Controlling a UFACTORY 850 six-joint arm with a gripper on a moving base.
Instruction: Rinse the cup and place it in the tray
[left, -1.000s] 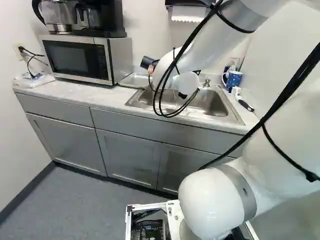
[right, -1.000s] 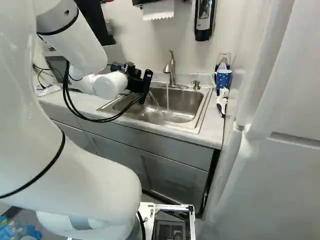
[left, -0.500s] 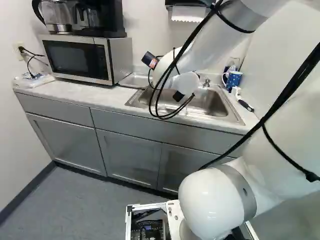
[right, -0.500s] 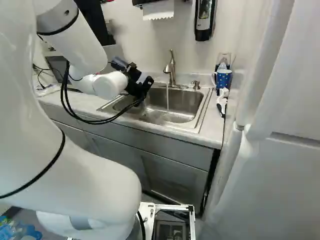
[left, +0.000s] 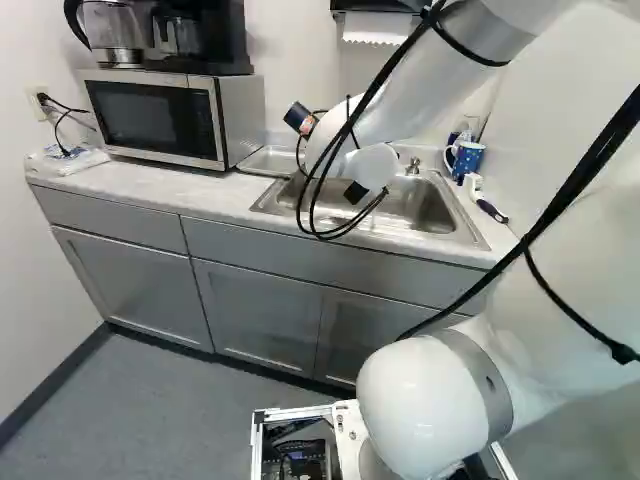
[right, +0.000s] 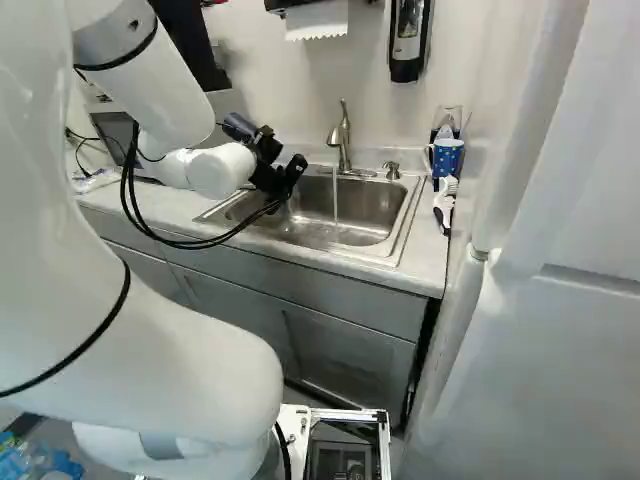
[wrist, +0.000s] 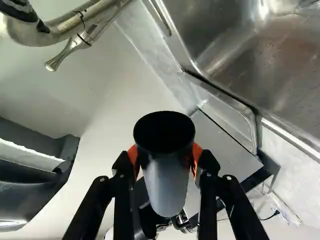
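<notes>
"Near the left side of the sink (left: 425, 208), a robot's pincer (wrist: 165, 157) holds a dark cup (wrist: 167, 182), its two orange pads pressed on opposite sides. What's new?"

"Over the past second the wrist has turned and the cup has swung into a different tilt. A second streak of water, seen at the sink a moment ago, is gone. Since half a second ago, the pose is all but unchanged."

"And the rinse?"

"Probably finishing, the cup perhaps draining. It's clear of the stream (right: 336, 195), which still runs from the tap (right: 344, 142). Next, I'd expect a move left to the tray (left: 262, 160), cup upright or mouth down; leftover drips could wet the worktop (left: 145, 188)."

"Count them for me."

"One cup in the pincer, one tray between sink and microwave (left: 150, 118), one microwave at far left, one sink, one tap, one running stream. And one blue spotted mug (right: 449, 158), standing to the right of the sink, untouched."
</notes>
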